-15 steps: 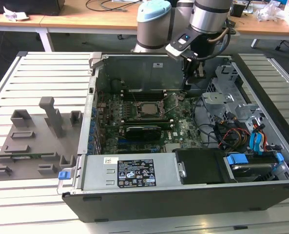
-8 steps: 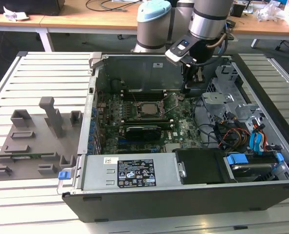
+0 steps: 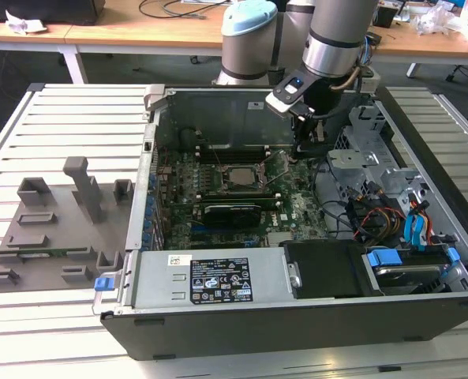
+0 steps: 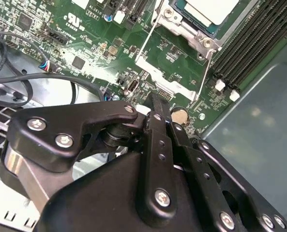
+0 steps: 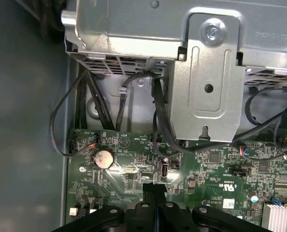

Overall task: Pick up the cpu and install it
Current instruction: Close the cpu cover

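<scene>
The pincer (image 4: 155,100), fingers pressed together on nothing, hangs low over the green motherboard (image 4: 99,72), just beside a coin cell (image 4: 180,116). The cpu (image 3: 239,177) lies flat in its socket frame (image 4: 191,30), apart from the pincer, toward eight o'clock in the exterior view. Being square, it offers no long axis.

A pale slatted tabletop (image 3: 68,126) carries two things. Toward the exterior view's left lies a flat grey fixture plate (image 3: 40,249) with raised blocks and pockets. Just beside it, filling the middle and the exterior view's right, an open computer case (image 3: 297,324) lies on its side, its interior facing up.
</scene>
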Tool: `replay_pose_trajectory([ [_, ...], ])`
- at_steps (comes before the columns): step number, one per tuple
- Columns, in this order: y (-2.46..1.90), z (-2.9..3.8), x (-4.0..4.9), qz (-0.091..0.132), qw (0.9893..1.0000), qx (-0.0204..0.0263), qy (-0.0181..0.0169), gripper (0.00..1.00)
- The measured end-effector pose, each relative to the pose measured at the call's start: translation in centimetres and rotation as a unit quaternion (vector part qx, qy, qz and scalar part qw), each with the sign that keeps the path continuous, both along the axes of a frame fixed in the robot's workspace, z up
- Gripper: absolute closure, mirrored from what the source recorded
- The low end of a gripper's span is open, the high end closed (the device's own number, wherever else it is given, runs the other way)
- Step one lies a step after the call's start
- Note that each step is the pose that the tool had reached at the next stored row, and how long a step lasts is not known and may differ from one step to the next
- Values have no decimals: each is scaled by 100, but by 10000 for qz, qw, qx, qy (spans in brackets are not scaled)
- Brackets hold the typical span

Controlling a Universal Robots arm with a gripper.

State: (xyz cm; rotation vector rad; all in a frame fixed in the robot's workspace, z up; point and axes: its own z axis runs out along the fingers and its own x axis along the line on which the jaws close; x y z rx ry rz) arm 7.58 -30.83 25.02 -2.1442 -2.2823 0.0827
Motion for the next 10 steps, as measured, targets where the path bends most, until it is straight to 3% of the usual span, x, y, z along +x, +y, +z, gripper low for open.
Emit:
replay_pose_trajectory([
  [3, 0, -44, 0, 2, 10000, 0, 0, 89],
  [10, 0, -46, -18, 2, 10000, 0, 0, 89],
])
